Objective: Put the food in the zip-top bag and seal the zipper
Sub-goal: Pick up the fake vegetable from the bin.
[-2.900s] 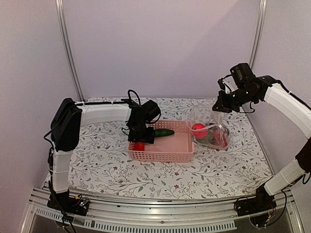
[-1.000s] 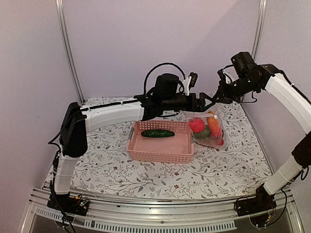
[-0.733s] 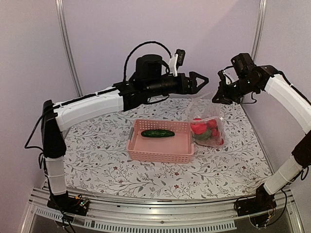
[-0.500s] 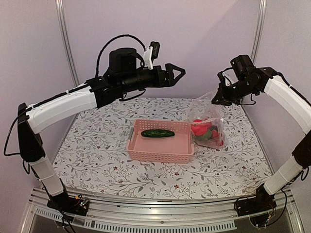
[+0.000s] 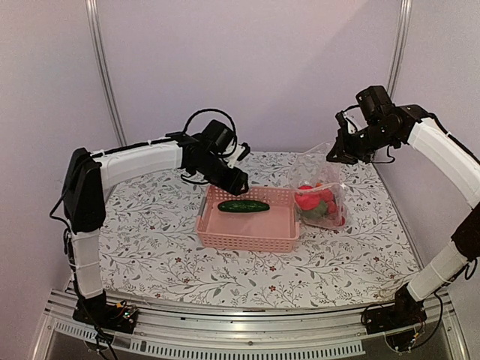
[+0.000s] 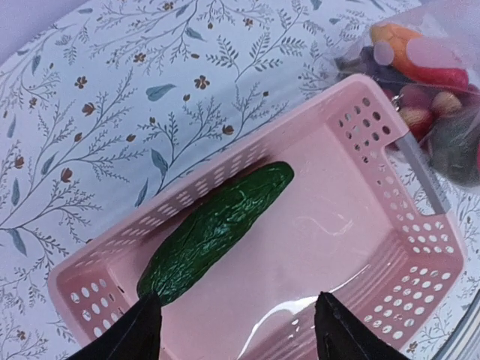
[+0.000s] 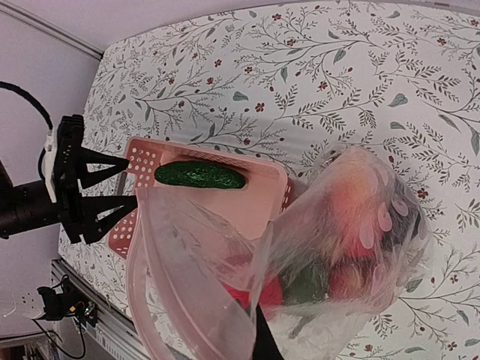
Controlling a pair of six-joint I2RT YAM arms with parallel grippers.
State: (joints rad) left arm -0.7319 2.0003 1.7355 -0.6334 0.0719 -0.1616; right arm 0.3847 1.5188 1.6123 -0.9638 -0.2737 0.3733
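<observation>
Left gripper (image 6: 237, 304), jaws apart, apparently just above the cucumber (image 6: 214, 232) in basket (image 6: 420, 277)

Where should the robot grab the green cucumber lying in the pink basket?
Around its middle, straight down from above. The cucumber lies flat in the pink basket, near one long wall, so the walls probably block a sideways reach. It is long and slim: jaws set across its narrow width should fit, and a middle grip should keep it level.
</observation>
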